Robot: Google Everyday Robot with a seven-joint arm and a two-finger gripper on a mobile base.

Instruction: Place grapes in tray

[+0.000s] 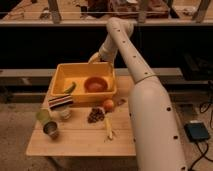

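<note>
Arching over, the white arm (134, 64) poises its apparently released gripper (94, 57) at the 12 o'clock rim of the deep yellow plastic tray (79, 65).

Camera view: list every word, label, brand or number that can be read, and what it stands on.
None can be read.
The striped packet in front of the tray shows bands only; any print is too blurred.
The gripper, at the tray's back rim, shows no markings.
</note>
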